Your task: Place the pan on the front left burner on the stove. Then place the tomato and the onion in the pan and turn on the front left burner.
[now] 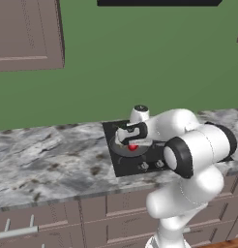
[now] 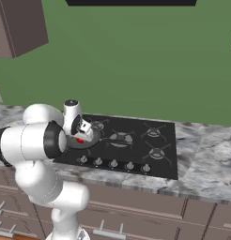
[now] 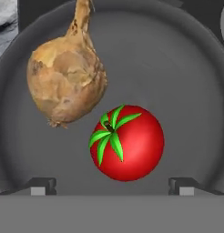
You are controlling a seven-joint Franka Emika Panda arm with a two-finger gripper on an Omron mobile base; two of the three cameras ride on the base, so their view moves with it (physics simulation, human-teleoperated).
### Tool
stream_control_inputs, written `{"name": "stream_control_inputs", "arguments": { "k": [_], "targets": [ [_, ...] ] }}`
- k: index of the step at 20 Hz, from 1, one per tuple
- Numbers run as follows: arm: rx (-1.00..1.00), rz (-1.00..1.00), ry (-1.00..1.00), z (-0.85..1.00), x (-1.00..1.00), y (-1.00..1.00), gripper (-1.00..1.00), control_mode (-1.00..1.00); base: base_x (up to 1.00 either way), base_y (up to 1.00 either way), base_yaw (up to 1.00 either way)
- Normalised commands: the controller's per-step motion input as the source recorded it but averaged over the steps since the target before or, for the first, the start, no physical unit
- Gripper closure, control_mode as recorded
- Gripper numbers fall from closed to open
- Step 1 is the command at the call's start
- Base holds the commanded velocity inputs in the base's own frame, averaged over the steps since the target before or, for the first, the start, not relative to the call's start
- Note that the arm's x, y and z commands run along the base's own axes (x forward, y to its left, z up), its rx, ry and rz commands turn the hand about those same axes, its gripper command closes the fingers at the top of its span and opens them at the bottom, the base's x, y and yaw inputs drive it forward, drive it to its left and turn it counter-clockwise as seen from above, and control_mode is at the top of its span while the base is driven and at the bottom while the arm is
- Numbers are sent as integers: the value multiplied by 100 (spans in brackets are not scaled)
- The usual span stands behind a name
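While the tomato (image 3: 127, 143) and onion (image 3: 66, 84) lie in the pan (image 3: 177, 68), your gripper (image 3: 111, 186) hangs spread and empty above; the knobs (image 2: 113, 164) lie nearer you.

Between the spread jaws sits the tomato (image 3: 127, 143); the onion (image 3: 66, 82) lies just beyond, toward one finger. Bare pan (image 3: 177, 73) floor stays open beyond the other.

Green wall (image 1: 140, 63) (brown cabinets (image 1: 26, 34))

A marbled grey bench (image 1: 53, 155) runs below a green wall (image 1: 140, 58), with brown drawers (image 2: 150, 220) beneath and a cupboard (image 1: 26, 34) above.
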Motion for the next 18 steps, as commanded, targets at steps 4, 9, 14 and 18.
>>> {"name": "stream_control_inputs", "arguments": {
  "k": [4, 9, 14, 18],
  "targets": [
    [0, 0, -23, 49, -34, 0, -100, -100, 0, 0, 0],
    [0, 0, -16, 36, -33, 0, -100, -100, 0, 0, 0],
    [0, 0, 1, 15, -36, 0, -100, -100, 0, 0, 0],
    [2, 0, 8, 29, -38, -1, -100, -100, 0, 0, 0]
  ]
}}
